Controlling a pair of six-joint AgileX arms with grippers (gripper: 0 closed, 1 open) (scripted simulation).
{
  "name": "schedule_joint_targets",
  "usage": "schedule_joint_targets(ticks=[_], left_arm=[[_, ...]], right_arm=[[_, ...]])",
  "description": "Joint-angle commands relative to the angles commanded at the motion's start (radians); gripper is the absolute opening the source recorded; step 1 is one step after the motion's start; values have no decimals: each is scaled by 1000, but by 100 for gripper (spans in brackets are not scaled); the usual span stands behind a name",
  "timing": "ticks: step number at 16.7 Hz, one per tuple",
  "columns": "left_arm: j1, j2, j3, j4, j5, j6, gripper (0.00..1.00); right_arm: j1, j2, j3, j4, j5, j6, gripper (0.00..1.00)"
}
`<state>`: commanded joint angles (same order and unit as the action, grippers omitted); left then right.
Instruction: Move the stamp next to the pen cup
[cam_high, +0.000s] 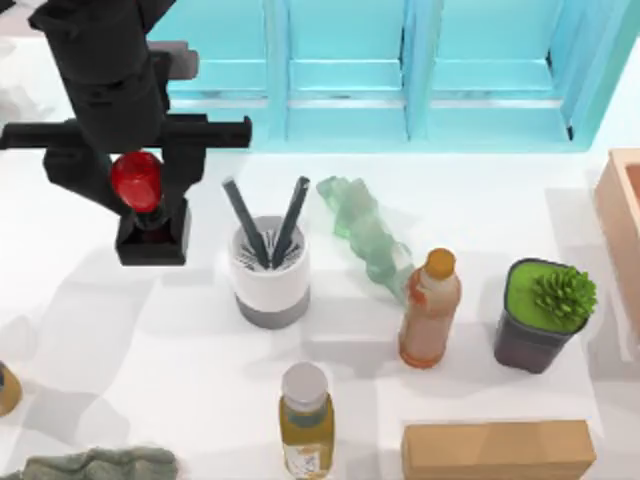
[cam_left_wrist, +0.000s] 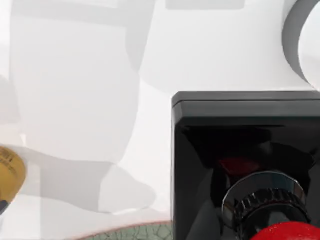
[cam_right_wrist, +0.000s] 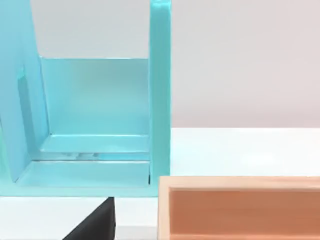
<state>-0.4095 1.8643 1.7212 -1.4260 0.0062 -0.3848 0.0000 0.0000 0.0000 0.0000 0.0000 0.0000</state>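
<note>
The stamp (cam_high: 150, 235), with a red knob and a black square base, stands upright at the left of the table, a short gap left of the pen cup (cam_high: 270, 275). The cup is white with a grey bottom band and holds two black pens. My left gripper (cam_high: 135, 168) hangs over the stamp, its dark fingers close on either side of the red knob, shut on it. In the left wrist view the stamp (cam_left_wrist: 240, 130) looms close and the pen cup (cam_left_wrist: 307, 40) curves in at a corner. I cannot tell whether the base touches the table.
An orange-capped bottle (cam_high: 430, 310), a potted plant (cam_high: 545, 315), a grey-capped yellow bottle (cam_high: 305, 415) and a wooden block (cam_high: 498, 450) stand right of and in front of the cup. A blue cabinet (cam_high: 400, 70) lines the back. A wooden box (cam_high: 622, 220) sits at the right edge.
</note>
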Motion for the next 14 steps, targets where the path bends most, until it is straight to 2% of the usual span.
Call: schedule_joint_targets(ticks=[8, 14], left_arm=[[0, 0, 0, 0, 0, 0, 98], [0, 0, 0, 0, 0, 0, 100]], right_arm=[[0, 0, 0, 0, 0, 0, 100], [0, 0, 0, 0, 0, 0, 100]])
